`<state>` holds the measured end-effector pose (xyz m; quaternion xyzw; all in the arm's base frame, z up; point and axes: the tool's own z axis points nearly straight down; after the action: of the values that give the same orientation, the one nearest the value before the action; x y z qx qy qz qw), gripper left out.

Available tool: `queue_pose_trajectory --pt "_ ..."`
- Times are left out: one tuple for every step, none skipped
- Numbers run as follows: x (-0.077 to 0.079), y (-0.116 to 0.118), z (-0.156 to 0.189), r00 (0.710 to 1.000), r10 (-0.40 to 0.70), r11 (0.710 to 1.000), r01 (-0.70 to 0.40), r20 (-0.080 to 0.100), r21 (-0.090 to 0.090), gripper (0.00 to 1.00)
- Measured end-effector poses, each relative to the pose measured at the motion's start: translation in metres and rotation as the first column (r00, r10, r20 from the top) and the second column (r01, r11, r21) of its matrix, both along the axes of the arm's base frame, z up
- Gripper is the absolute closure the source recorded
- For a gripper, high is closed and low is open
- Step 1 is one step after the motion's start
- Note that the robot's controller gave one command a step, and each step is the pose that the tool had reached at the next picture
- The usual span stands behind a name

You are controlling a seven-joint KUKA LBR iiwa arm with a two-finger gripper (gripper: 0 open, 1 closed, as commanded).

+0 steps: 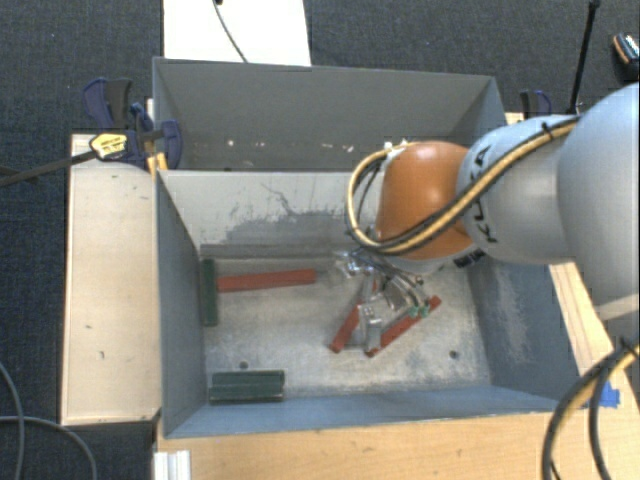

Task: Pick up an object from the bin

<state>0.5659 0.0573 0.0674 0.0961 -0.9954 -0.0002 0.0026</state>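
The grey bin point(320, 108) has steep metal walls and a scuffed, speckled floor. The arm point(560, 198) comes in over the right rim and reaches down toward the middle of the floor. It ends in a rounded orange cover point(420, 193) with yellow and black cables point(358, 203) looped round its left side.

Below that cover the gripper point(378, 313) hangs low over the floor, a little right of centre and nearer the front wall than the back. Its metal parts sit right on top of two red sticks. It cannot be made out whether it is spread or closed, nor whether it has hold of either stick.

A red bar point(265, 281) lies flat by the foot of the back wall, left of centre, with its long axis running along that wall. A green block point(246, 384) lies in the front left corner, parallel to the front wall. A green strip point(208, 291) lies against the left wall, running front to back, with its far end close to the left end of the red bar.

Under the gripper, the long stick point(400, 329) slants from front left to back right, with its back end pointing toward the right wall. A small green piece point(425, 310) sits at that end. The short stick point(345, 336) lies just to its left on nearly the same slant, and its upper end passes beneath the gripper. The two sticks lie close together, near each other at their front ends
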Motion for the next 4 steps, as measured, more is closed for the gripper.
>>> queue_pose_trajectory --pt "-0.068 -0.046 0.003 1.000 -0.018 1.000 0.018 0.000 -0.002 0.00" --pt "-0.065 -0.043 0.003 1.000 -0.016 1.000 0.016 0.007 0.001 1.00" --pt "-0.033 -0.048 0.129 1.000 0.015 1.000 -0.015 0.017 0.000 1.00" --pt "0.004 -0.030 0.111 0.933 0.361 0.933 -0.361 0.010 0.000 1.00"
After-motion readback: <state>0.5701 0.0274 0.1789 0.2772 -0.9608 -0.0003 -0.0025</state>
